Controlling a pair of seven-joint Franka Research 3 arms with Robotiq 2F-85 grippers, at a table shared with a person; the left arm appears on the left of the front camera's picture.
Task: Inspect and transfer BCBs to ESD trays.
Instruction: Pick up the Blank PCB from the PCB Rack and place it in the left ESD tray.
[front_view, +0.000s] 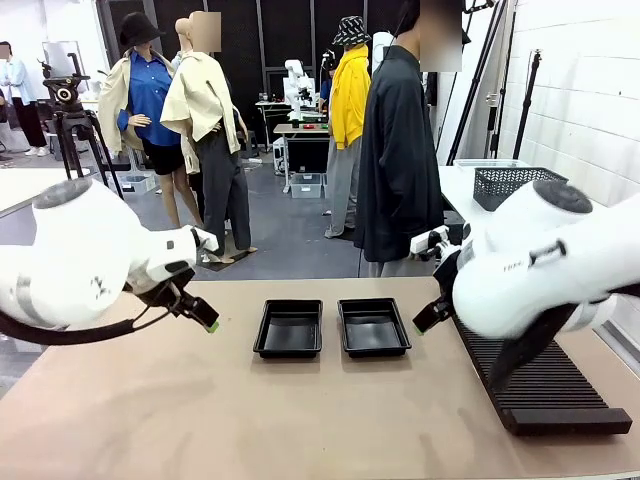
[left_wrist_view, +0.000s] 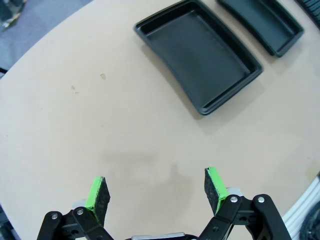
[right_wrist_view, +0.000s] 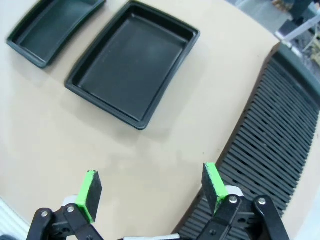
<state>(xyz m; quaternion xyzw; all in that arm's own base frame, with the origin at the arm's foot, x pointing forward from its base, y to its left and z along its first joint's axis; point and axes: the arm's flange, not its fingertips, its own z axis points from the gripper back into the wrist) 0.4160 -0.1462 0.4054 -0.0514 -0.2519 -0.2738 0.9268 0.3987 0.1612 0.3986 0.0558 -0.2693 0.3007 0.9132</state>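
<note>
The two ESD trays (front_view: 289, 330) sat side by side at the middle of the bench (front_view: 200, 420), one toward nine o'clock and its twin (front_view: 373, 327) toward three o'clock, close together but not touching. Both floors were bare black plastic, and neither held any BCBs.

The left hand (left_wrist_view: 155, 187) hovered above open bench at about nine o'clock from the trays, its green pads (left_wrist_view: 96, 192) spread wide apart with nothing between them. The right hand (right_wrist_view: 150, 182) hung at about three o'clock from the trays, beside the near edge of the long ribbed rack (front_view: 540, 385). Its fingers were just as far apart and equally empty.

A person (front_view: 400, 160) in a dark coat stood at twelve o'clock, beyond the far edge of the bench.

Judged from this layout, the task looked to be at its very start. No board had been inspected or placed, so every transfer into both trays remained to be done.
</note>
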